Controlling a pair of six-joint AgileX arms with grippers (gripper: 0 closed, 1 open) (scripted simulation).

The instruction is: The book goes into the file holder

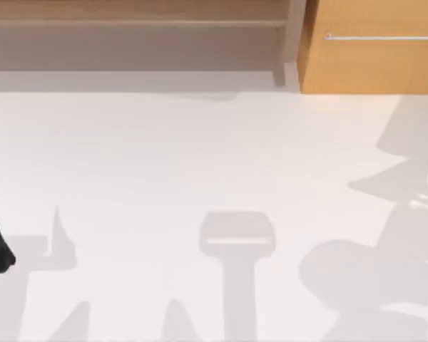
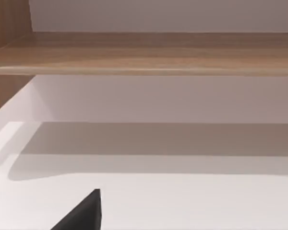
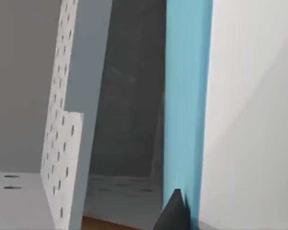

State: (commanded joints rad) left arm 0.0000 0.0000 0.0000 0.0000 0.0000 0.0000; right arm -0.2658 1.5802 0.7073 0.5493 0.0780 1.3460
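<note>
Book is showing its light-blue edge right up against the right claw's dark fingertip, standing upright just beside the perforated grey file holder, though whether that claw is pinching it I cannot tell. Left arm is sitting at the table's left edge, a dark fingertip poking toward the wooden shelf; its spread I cannot tell either
</note>
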